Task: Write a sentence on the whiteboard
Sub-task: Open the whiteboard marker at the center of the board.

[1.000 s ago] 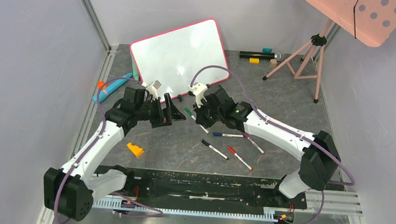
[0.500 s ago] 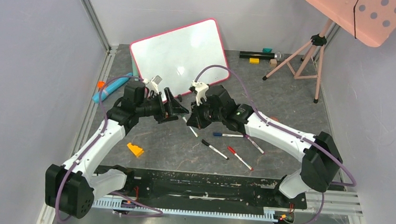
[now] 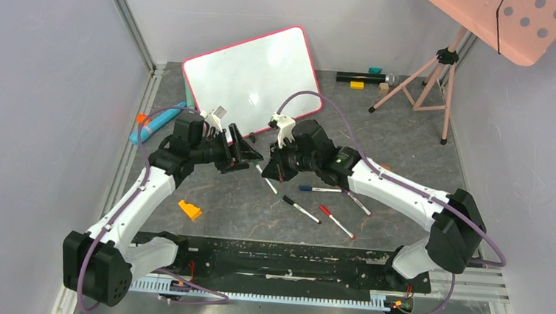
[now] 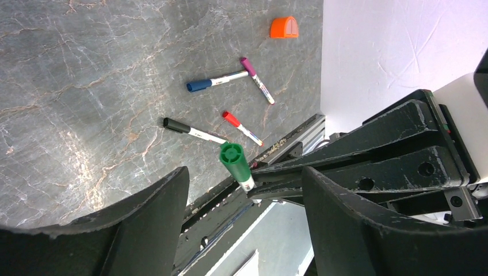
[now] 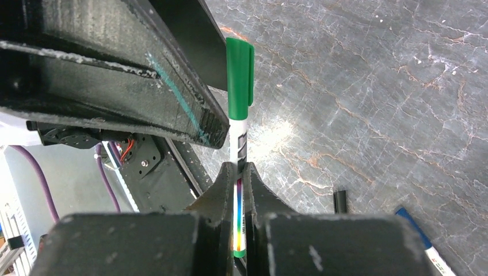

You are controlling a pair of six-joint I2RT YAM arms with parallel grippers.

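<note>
My right gripper (image 5: 239, 167) is shut on the white barrel of a green marker (image 5: 239, 75), whose cap points away from it. My left gripper (image 4: 244, 172) is open, and the marker's green cap (image 4: 233, 158) sits end-on between its wide fingers, touching neither. In the top view the two grippers, left (image 3: 253, 157) and right (image 3: 274, 168), meet tip to tip just in front of the whiteboard (image 3: 251, 70). The board leans at the back with its pink-red rim. Its face looks blank white, so the sentence is out of view.
Blue (image 3: 317, 188), black (image 3: 301, 209), red (image 3: 337, 222) and purple (image 3: 357, 202) markers lie on the grey table right of the grippers. An orange wedge (image 3: 190, 210) lies front left, a teal tube (image 3: 158, 123) far left. A tripod (image 3: 428, 79) holds a pink dotted panel (image 3: 513, 22) back right.
My left gripper has barely moved, with its fingers around the marker's cap, and they have narrowed somewhat. The right gripper keeps its hold and has shifted slightly.
</note>
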